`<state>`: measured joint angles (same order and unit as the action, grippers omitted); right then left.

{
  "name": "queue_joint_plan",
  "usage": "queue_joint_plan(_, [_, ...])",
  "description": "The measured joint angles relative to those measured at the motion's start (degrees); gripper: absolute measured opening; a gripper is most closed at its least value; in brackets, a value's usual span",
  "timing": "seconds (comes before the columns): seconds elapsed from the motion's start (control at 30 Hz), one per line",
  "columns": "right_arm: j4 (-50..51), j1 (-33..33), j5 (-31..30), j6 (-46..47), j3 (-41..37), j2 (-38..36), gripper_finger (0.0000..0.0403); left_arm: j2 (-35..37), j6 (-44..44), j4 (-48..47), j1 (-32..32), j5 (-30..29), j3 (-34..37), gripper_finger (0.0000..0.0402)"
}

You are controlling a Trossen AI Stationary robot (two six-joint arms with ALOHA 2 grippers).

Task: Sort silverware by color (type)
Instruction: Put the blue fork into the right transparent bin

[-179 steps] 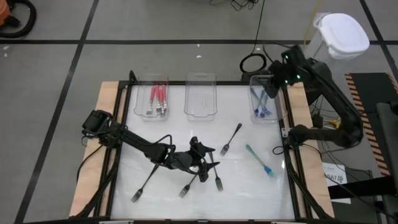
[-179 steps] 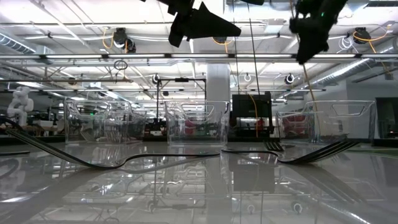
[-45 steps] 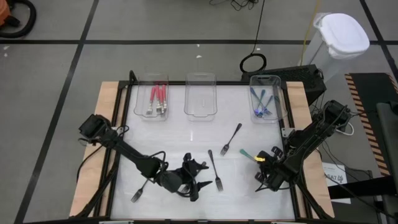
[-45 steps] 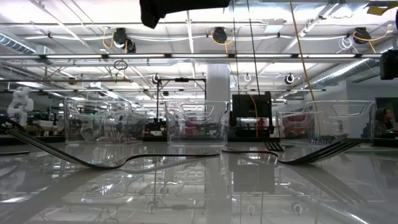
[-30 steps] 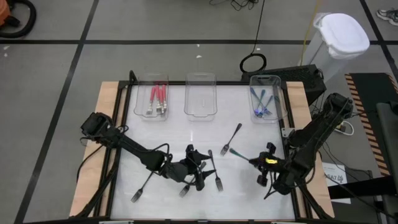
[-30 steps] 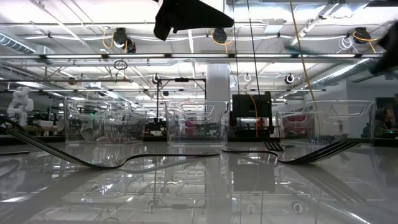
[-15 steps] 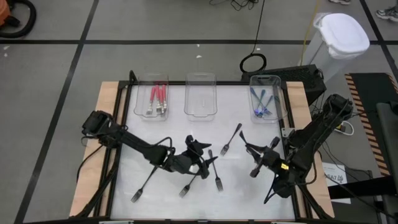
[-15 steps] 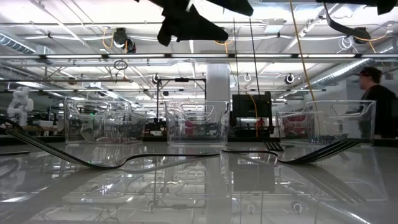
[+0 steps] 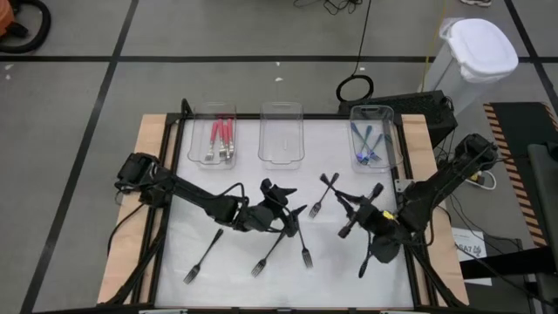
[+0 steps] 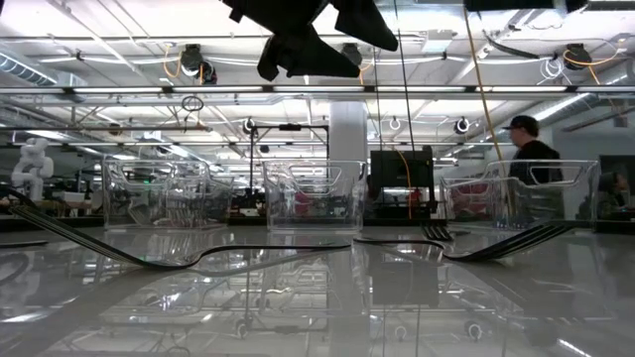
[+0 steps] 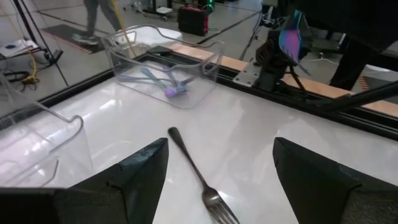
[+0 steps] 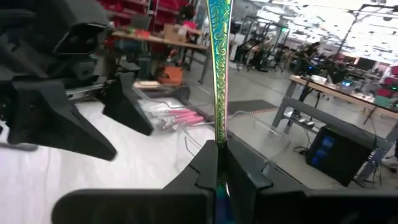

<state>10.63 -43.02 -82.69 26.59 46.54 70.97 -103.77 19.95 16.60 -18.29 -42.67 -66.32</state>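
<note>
Our right claw (image 12: 217, 163), pinched shut on a teal fork (image 12: 219, 68) above the counter (image 9: 235, 262), should carry it level to the blue tray (image 9: 373, 113); left claw (image 9: 283, 209) hovers wide.
</note>
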Motion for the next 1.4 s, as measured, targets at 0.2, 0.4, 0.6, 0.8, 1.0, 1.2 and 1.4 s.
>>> queue_joint_plan(0.2, [-12.96, 6.16, 7.38, -16.94, 0.46, 0.0, 0.0011, 0.0, -2.76, 1.06, 1.44, 0.41, 0.0, 0.0285])
queue_joint_plan(0.4, [-24.87, 11.94, 14.73, -28.74, 0.48, -0.01, 0.0011, 0.0, -4.4, 2.0, 3.0, 0.48, 0.0, 0.0285])
queue_joint_plan(0.6, [-37.37, 17.28, 23.64, -37.67, 0.48, 0.19, 0.0011, 0.0, -3.96, 7.61, 4.44, 0.55, 0.0, 0.0285])
queue_joint_plan(0.8, [-50.12, 21.58, 32.64, -45.05, 0.48, 2.21, 0.0011, 0.0, -4.4, 10.93, 4.77, 0.16, 0.0, 0.0285])
queue_joint_plan(1.0, [-53.66, 24.01, 33.25, -48.55, 0.48, 4.29, 0.0011, 0.0, -8.84, 15.21, 3.1, -3.18, 0.0, 0.0285])
queue_joint_plan(1.2, [-54.07, 25.52, 34.85, -48.73, 0.46, 4.67, 0.0011, 0.0, -11.53, 17.83, 1.3, -10.67, 0.0, 0.0285])
queue_joint_plan(1.4, [-55.12, 26.64, 41.55, -46.51, 0.46, 4.65, 0.0011, 0.0, -9.96, 22.52, 1.27, -13.14, 0.0, 0.0285])
